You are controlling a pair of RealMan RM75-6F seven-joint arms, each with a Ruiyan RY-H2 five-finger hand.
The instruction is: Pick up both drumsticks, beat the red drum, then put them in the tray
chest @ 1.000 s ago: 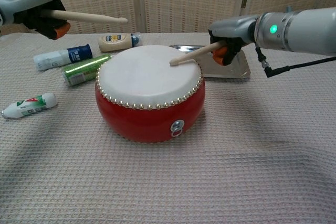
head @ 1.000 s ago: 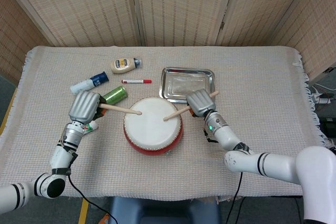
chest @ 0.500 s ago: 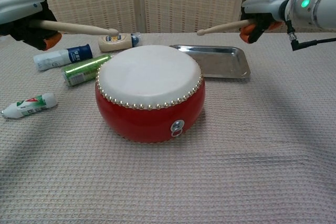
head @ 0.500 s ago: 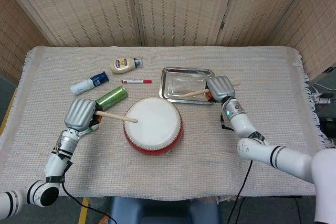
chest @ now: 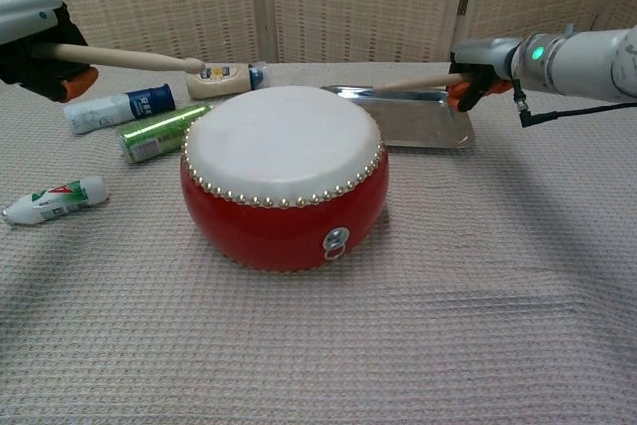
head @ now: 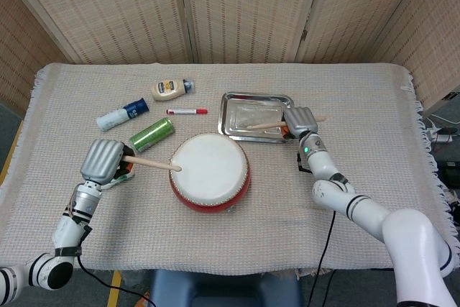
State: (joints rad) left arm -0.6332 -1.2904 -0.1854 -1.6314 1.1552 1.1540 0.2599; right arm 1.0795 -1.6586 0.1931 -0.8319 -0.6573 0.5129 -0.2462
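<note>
The red drum (head: 210,172) (chest: 285,174) with a white skin stands in the middle of the cloth. My left hand (head: 105,162) (chest: 38,42) grips a wooden drumstick (head: 152,165) (chest: 124,57); its tip hangs over the drum's left edge. My right hand (head: 300,121) (chest: 474,72) holds the other drumstick (head: 264,126) (chest: 410,83) low over the metal tray (head: 253,115) (chest: 423,121), its tip pointing left above the tray's inside. Whether that stick touches the tray is unclear.
Left of the drum lie a green can (head: 152,134) (chest: 159,132), a blue-and-white bottle (head: 122,113) (chest: 117,108) and a small white tube (chest: 54,199). A mayonnaise bottle (head: 171,89) (chest: 224,78) and a red marker (head: 187,111) lie behind. Wicker screens close the back.
My right hand has carried its stick from the drum skin back to the tray and lowered it. My left hand has drawn back to the left, its stick tip leaving the skin's middle.
</note>
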